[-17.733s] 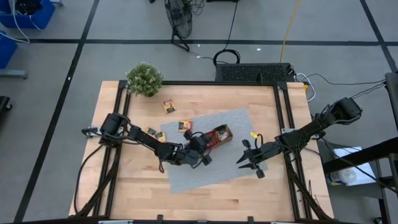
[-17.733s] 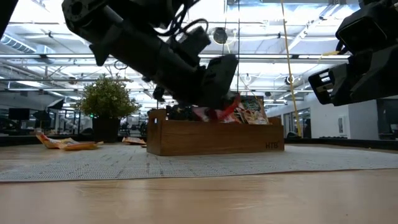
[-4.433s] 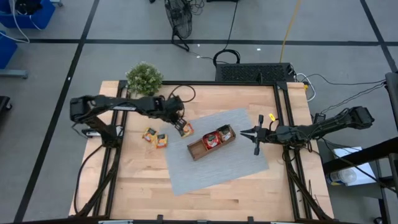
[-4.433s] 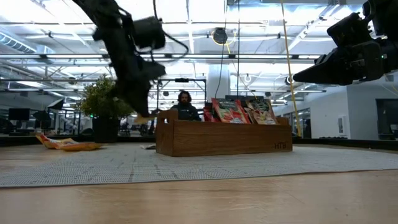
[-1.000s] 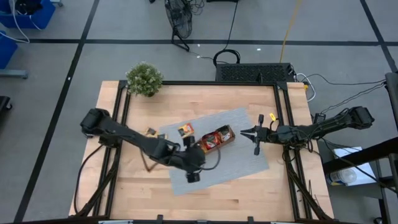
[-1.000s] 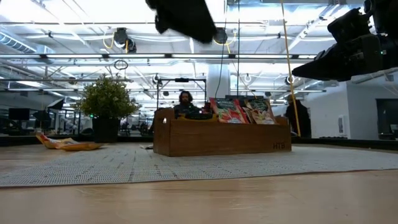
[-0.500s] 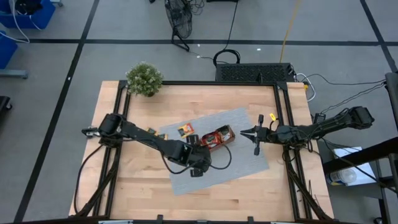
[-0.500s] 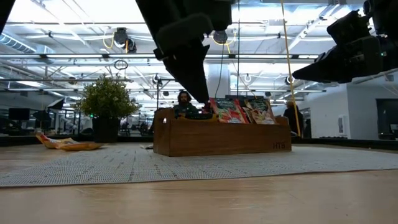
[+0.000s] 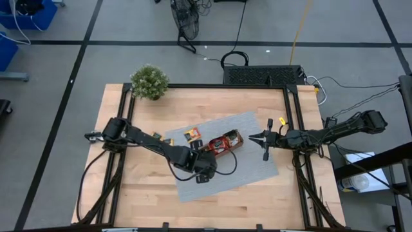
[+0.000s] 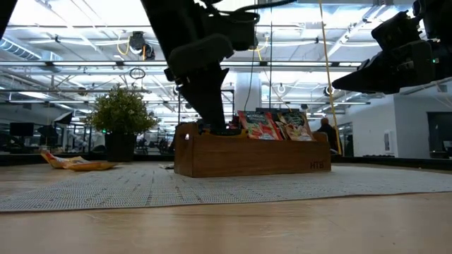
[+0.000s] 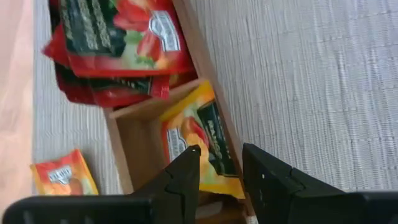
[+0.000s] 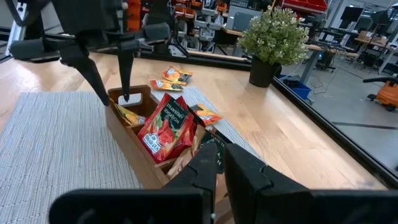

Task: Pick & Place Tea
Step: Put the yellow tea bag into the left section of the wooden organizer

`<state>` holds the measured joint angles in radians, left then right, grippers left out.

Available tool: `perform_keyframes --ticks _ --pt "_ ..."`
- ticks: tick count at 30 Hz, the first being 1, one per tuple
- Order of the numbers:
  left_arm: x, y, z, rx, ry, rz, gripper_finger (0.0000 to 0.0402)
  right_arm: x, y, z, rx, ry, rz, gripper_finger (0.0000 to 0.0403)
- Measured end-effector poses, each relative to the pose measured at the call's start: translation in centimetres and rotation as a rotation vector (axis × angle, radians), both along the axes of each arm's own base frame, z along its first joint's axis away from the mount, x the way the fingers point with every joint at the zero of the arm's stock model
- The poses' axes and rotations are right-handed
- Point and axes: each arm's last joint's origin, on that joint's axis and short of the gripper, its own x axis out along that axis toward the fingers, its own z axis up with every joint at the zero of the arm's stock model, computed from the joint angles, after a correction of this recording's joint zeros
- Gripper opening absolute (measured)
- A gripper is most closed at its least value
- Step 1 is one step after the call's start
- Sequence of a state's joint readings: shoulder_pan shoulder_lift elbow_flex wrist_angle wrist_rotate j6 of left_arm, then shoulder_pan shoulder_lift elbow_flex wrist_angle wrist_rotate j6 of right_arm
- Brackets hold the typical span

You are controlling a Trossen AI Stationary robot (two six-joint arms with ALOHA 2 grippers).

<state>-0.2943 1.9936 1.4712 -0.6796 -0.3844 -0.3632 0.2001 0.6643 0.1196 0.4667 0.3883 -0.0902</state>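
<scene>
Tea sachets (image 11: 118,43), we see, fill the wooden tray (image 9: 215,145): red ones in the middle, an orange-yellow sachet (image 11: 202,146) in the end compartment. Our left gripper (image 11: 219,168) hovers open above that sachet; our right gripper (image 9: 264,145) waits closed beside the tray.

A grey floor (image 9: 58,71) crossed by dark lines surrounds the light wooden table (image 9: 148,193), with blue bins (image 9: 26,14) off one corner and a black fan stand (image 9: 187,22) and looping cables (image 9: 235,59) beyond the far edge. In the level view a big open hall stretches behind, its white ceiling trusses (image 10: 85,67) brightly lit, a yellow cord (image 10: 327,70) hanging down, and a person (image 10: 328,134) standing far back.
</scene>
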Motion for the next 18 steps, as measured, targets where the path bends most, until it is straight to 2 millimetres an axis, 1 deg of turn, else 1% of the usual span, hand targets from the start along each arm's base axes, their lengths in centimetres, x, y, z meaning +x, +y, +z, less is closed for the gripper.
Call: perform_keyframes --ticks 8,18 --pt "0.17 0.8 -0.16 -0.033 -0.003 0.049 0.0122 0.0 0.0 0.0 0.0 0.0 0.0 0.0018" --pt "0.16 0.71 -0.19 -0.064 0.005 0.041 0.0122 0.0 0.0 0.0 0.0 0.0 0.0 0.0018"
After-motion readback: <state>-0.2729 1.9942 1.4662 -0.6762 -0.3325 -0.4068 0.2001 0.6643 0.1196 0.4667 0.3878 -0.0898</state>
